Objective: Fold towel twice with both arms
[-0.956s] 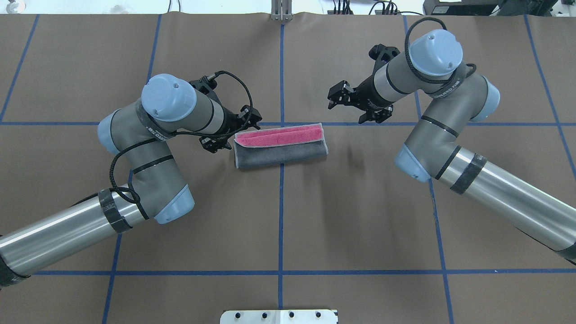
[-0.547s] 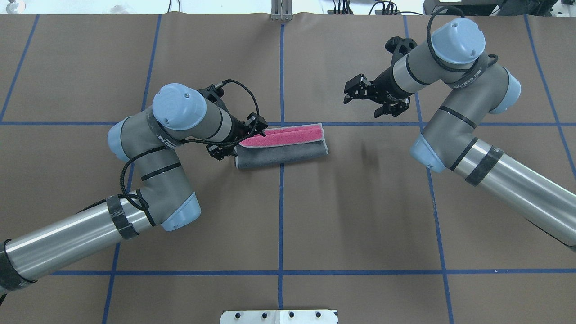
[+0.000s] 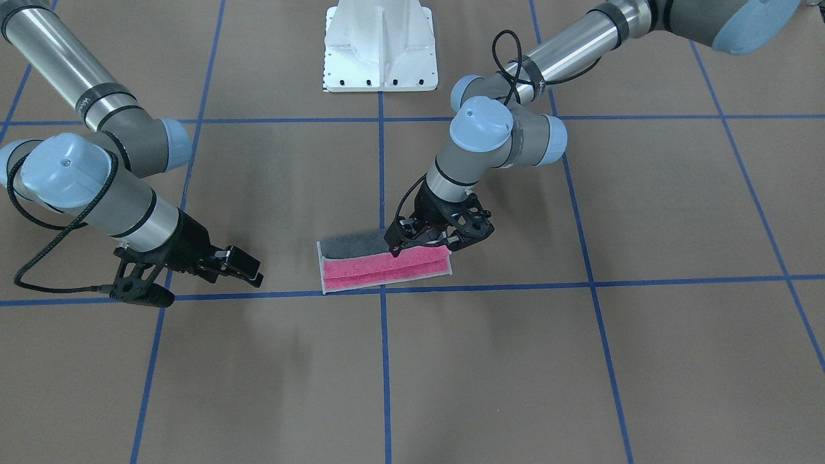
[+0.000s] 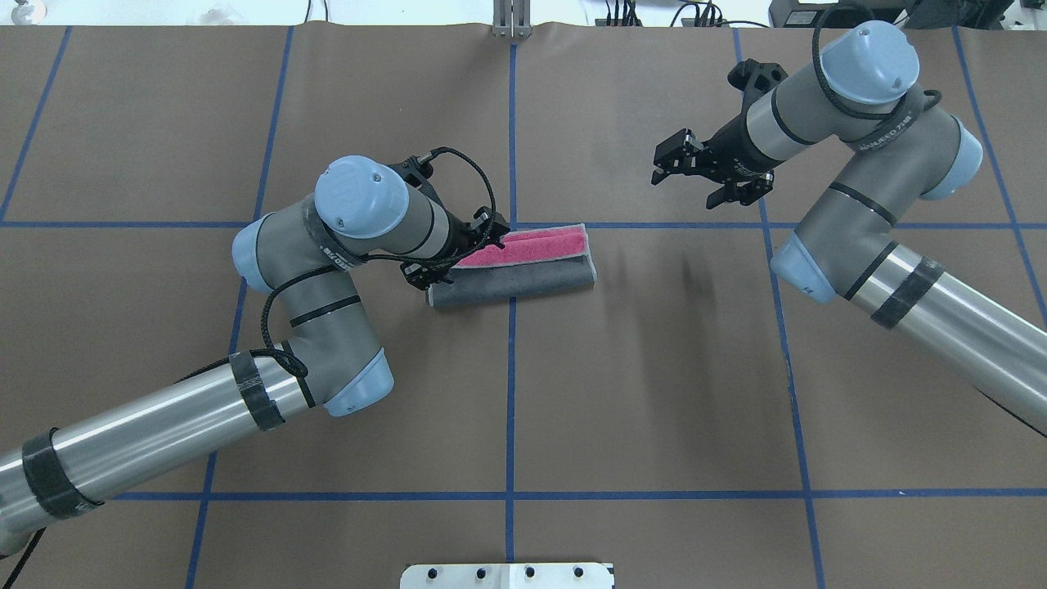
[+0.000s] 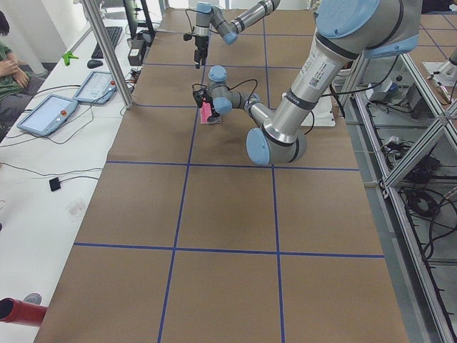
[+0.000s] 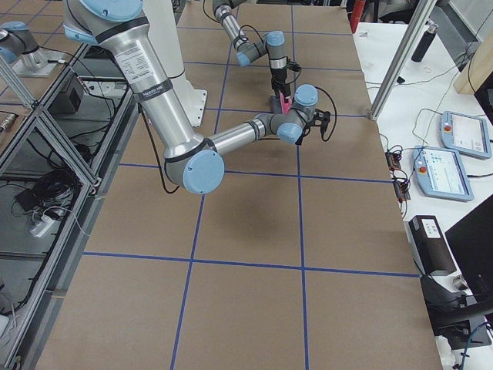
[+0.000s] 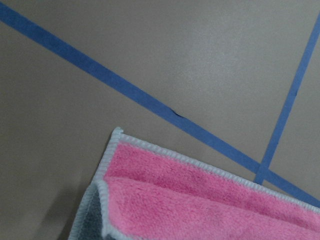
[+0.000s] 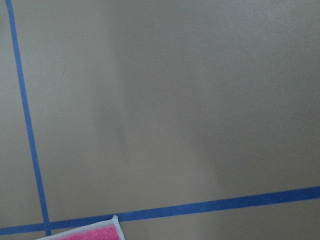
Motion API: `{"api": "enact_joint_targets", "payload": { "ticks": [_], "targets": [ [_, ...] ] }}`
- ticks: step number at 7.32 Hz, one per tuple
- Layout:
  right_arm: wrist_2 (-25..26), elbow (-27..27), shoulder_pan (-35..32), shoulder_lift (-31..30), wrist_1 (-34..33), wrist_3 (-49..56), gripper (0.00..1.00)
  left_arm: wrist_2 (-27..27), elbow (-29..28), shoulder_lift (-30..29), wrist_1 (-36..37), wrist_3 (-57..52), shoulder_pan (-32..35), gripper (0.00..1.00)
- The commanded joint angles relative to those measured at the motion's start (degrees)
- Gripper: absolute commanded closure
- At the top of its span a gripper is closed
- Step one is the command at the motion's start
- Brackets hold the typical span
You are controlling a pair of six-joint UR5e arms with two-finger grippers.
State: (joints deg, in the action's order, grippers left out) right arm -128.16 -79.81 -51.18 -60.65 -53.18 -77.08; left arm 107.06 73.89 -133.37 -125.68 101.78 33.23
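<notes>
Left black two-finger gripper [image 4: 455, 252] hangs, jaws spread wide, over the left end of the folded pink-and-grey terry towel [image 4: 532, 278], which lies mid-frame on the brown, blue-taped table [image 4: 654, 393]. Right black gripper [image 4: 697, 173] hovers upper right, jaws parted, well apart.

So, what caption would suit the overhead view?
Left hand at one end of the folded pink-and-grey terry towel; right hand hovers open, well clear.

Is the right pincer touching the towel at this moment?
Apart. The overhead view shows the right pincer hanging open, well off the towel's end, with bare table between them.
</notes>
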Motion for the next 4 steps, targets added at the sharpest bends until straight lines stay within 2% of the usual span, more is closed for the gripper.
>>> {"api": "enact_joint_targets", "payload": {
  "ticks": [1,4],
  "targets": [
    [-1.3,0.0,-1.0,-0.8,0.0,1.4,0.01,-0.9,-2.2,-1.5,-1.1,0.0,0.0,0.01],
    [-3.2,0.0,-2.4,-1.9,0.1,3.2,0.01,-1.7,-3.2,-2.3,-2.4,-0.1,0.3,0.01]
  ]
}}
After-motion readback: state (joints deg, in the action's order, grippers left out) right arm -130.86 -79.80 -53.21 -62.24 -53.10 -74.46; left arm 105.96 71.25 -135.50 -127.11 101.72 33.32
